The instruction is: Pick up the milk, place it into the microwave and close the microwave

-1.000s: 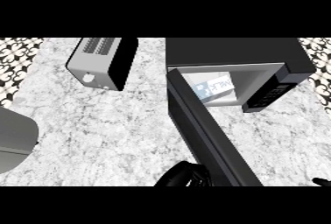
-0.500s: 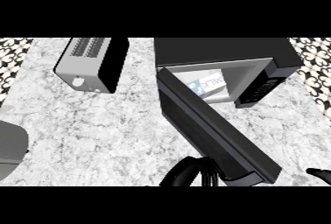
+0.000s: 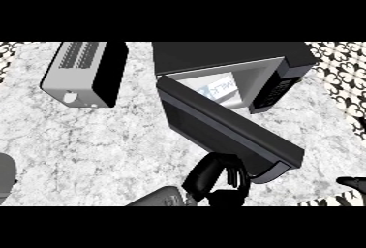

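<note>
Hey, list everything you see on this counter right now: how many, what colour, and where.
microwave: one, black, back centre-right, door partly open toward the front
milk: one, white with blue print, inside the microwave
toaster: one, silver and black, back left
counter: one, white-grey marble
tiles: patterned black and white, right and top-left edges
grey thing: one, left edge, cut off, unidentifiable
left hand: one, black, front centre by the door's outer end
right hand: one, black, lower right edge, barely showing
</note>
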### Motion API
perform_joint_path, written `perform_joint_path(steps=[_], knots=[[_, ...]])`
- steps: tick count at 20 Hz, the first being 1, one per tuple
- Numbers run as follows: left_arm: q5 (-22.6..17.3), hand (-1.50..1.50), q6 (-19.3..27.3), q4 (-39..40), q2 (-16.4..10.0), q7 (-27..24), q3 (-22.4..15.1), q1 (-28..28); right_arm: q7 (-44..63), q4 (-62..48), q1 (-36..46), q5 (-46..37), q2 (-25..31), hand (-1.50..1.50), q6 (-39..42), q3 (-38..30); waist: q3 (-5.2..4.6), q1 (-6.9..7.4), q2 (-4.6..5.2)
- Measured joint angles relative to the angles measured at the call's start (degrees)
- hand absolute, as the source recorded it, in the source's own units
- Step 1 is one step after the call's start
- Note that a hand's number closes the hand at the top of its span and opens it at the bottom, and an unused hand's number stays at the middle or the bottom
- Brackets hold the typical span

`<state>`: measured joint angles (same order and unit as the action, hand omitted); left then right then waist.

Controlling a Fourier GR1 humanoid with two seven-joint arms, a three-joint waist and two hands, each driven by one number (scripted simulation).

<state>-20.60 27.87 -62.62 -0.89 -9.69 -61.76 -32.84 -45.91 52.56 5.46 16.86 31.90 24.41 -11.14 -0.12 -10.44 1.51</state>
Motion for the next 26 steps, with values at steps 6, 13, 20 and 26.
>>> perform_joint_path(steps=[6,13,20,26], knots=[[-2.73,1.5,3.24,1.31,0.4,-1.64,2.07,-7.05,3.28,3.72,1.86,1.72,0.84,-1.5,1.11,1.84,-0.01,-2.59,0.48],[-6.12,1.5,5.63,4.68,0.7,-2.03,4.83,-14.58,5.73,7.06,4.17,3.63,1.98,-1.5,1.79,2.82,0.18,-6.08,1.54],[-9.34,1.5,6.65,8.7,0.75,-2.07,7.17,-20.86,8.34,9.63,7.07,6.52,2.48,-1.5,3.6,3.67,0.38,-8.43,2.7],[-11.66,1.5,7.83,12.56,0.07,-1.95,8.96,-24.63,10.67,11.57,9.07,8.67,3.37,-1.5,5.37,4.41,0.49,-10.38,3.56]])
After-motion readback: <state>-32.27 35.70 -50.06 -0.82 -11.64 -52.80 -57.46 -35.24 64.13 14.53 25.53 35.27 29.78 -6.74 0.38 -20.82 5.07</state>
